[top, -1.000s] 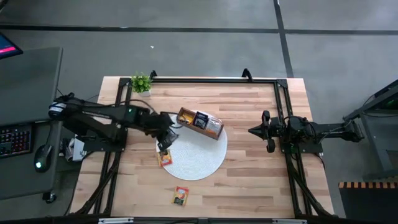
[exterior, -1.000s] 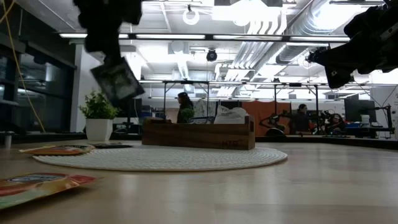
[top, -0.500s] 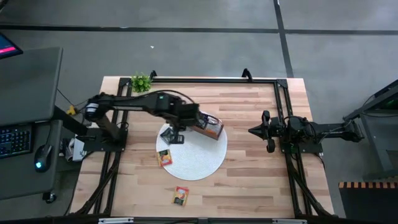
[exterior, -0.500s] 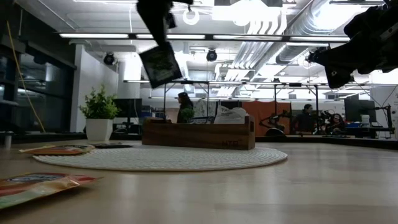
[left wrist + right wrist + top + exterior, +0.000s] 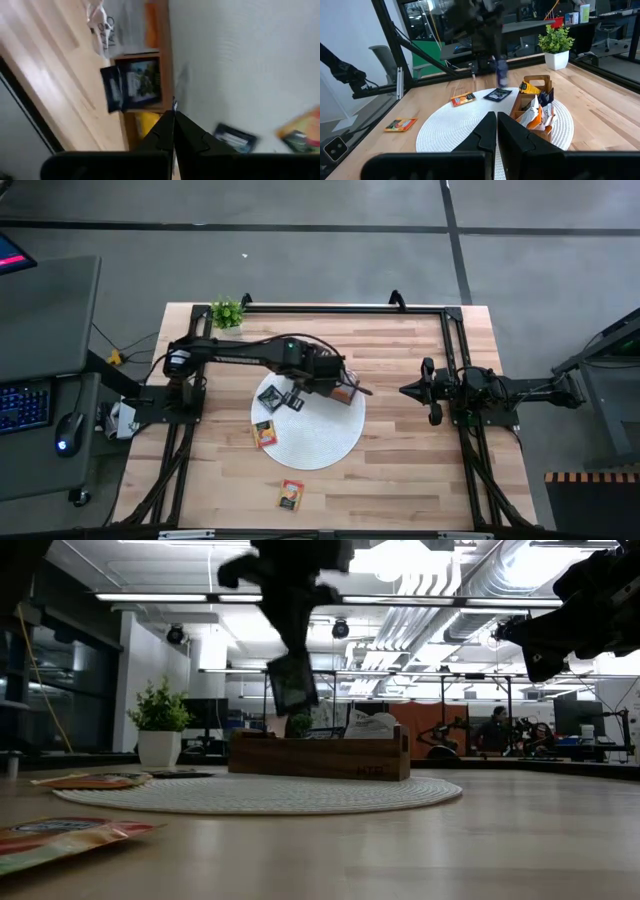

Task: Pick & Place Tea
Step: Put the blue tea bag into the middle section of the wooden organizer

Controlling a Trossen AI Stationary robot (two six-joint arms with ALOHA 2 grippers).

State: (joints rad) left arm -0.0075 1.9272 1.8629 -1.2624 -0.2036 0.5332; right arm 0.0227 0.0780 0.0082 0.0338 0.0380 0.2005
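Both arms are dark, almost black, built of slim jointed links on black tube frames, the left arm (image 5: 250, 352) showing a small green light, each ending in two tapered dark fingers (image 5: 485, 131).

Ceiling lights (image 5: 420, 555) in the room behind are glaring white in the low view, turning the left arm (image 5: 290, 590) and the dark sachet (image 5: 291, 683) hanging under it into smeared, backlit silhouettes. From above, even light is falling on the bench (image 5: 400, 470), with only faint shadows lying beside the arms. The left wrist view is blurring everything with motion, its wooden box (image 5: 150, 75) soft-edged, while the right wrist view is staying fairly sharp nearby but streaking the far arm (image 5: 485, 25).
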